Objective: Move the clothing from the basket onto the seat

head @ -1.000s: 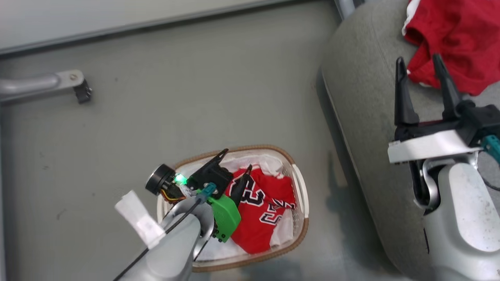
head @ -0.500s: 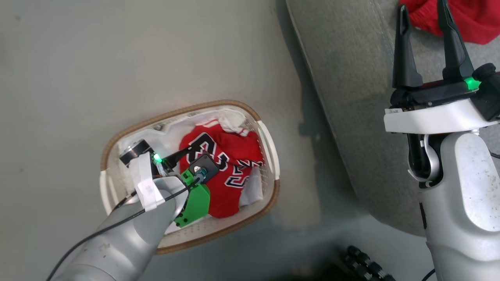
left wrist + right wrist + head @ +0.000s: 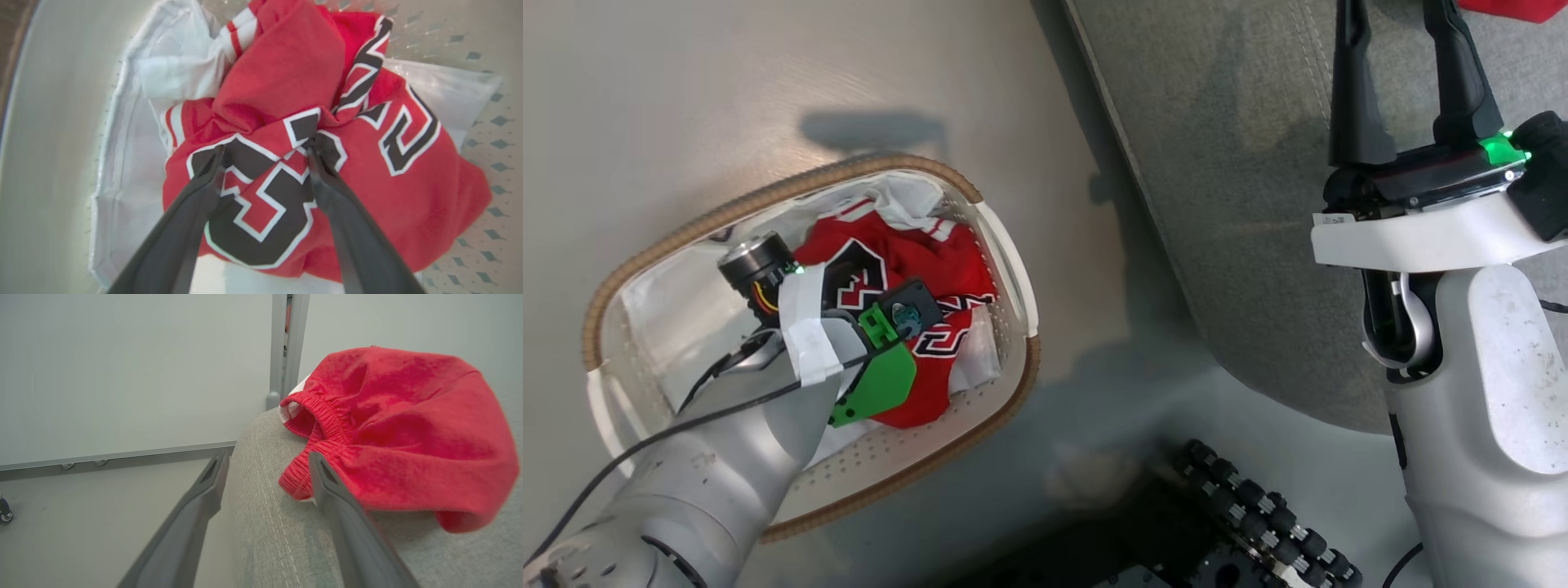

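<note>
The red jersey (image 3: 947, 269) with black-and-white numbers lies crumpled in the white perforated basket (image 3: 768, 192), on the white liner (image 3: 678, 318). My left arm reaches down into the basket. In the left wrist view my left gripper (image 3: 267, 149) is open, both fingertips pressed into the jersey (image 3: 286, 81) with a fold of it between them. The red shorts (image 3: 400, 433) lie on the grey seat (image 3: 286, 539). My right gripper (image 3: 267, 457) hangs open over the seat's edge, just short of the shorts; in the head view this gripper (image 3: 1392, 16) stands above the seat (image 3: 1241, 204).
The basket stands on the grey floor (image 3: 686, 98), left of the seat's rounded edge. A black wheeled base with rollers (image 3: 1258, 514) sits at the bottom, between basket and seat. A pale wall with a metal post (image 3: 282, 347) stands behind the seat.
The head camera has swung, shifting the whole picture. My left gripper has sunk deeper into the basket onto the jersey. The right gripper stays open over the seat.
</note>
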Motion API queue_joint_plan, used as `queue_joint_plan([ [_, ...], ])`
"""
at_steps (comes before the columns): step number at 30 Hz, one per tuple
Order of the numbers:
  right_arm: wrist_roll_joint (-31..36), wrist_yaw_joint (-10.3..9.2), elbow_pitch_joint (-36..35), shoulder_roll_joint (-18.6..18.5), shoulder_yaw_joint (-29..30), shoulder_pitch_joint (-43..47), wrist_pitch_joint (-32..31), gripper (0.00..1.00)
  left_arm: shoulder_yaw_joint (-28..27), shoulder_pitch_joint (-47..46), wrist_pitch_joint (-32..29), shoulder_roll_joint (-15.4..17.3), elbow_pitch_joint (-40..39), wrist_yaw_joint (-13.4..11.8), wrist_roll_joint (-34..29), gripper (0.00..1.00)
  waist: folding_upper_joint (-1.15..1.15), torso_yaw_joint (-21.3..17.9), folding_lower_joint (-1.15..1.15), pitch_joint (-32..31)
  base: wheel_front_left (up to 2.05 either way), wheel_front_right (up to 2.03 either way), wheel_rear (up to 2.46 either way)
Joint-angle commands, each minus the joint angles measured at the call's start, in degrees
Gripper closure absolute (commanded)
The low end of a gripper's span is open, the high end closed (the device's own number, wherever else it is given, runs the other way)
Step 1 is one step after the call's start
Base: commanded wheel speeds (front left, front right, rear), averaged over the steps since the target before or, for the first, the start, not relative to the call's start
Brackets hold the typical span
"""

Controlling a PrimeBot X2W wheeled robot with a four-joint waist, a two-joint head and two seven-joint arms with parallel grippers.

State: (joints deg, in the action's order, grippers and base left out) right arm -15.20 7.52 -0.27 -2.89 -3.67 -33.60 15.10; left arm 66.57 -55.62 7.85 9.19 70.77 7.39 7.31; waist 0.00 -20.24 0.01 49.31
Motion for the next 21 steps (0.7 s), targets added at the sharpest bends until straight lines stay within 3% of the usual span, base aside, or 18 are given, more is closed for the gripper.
queue_joint_plan([
  [1,-0.55,-0.05,-0.37,-0.01,-0.40,-1.03,0.10,0.00,0.71,-1.75,-0.77,0.71,0.50,0.14,0.29,0.00,0.00,-2.12,-0.01,2.33,0.00,0.00,0.00],
  [4,-0.65,-0.05,-0.41,-0.02,-1.05,-1.15,0.10,0.00,1.59,-1.48,-2.40,0.91,1.18,0.14,1.68,0.01,0.00,-2.15,-0.01,2.59,0.00,0.00,0.00],
  [5,-0.72,-0.05,-0.44,-0.02,-1.30,-1.20,0.10,0.00,1.85,-1.55,-2.71,0.95,1.27,0.14,1.99,0.56,0.00,-2.14,-0.01,2.63,0.00,0.00,0.00],
  [6,-0.70,-0.06,-0.45,-0.03,-1.46,-1.22,0.10,0.00,2.09,-1.50,-3.05,0.94,1.36,0.14,2.29,0.67,0.00,-2.11,-0.01,2.64,0.00,0.00,0.00],
  [7,-0.61,-0.05,-0.44,-0.03,-1.69,-1.21,0.10,0.00,2.36,-1.26,-3.32,0.93,1.44,0.14,2.93,0.97,0.00,-2.05,-0.01,2.63,0.00,0.00,0.00],
  [13,0.23,-0.05,-0.41,-0.04,-2.45,-1.20,0.10,0.00,3.53,-0.58,-4.67,1.11,1.57,0.14,5.85,1.00,0.00,-1.52,-0.01,2.28,0.00,0.00,0.00],
  [21,2.65,-0.05,0.76,-0.06,-1.15,0.23,0.10,0.00,3.84,0.50,2.23,-0.50,-0.53,0.14,9.07,1.00,0.00,2.30,-0.01,-1.31,0.00,0.00,0.00],
])
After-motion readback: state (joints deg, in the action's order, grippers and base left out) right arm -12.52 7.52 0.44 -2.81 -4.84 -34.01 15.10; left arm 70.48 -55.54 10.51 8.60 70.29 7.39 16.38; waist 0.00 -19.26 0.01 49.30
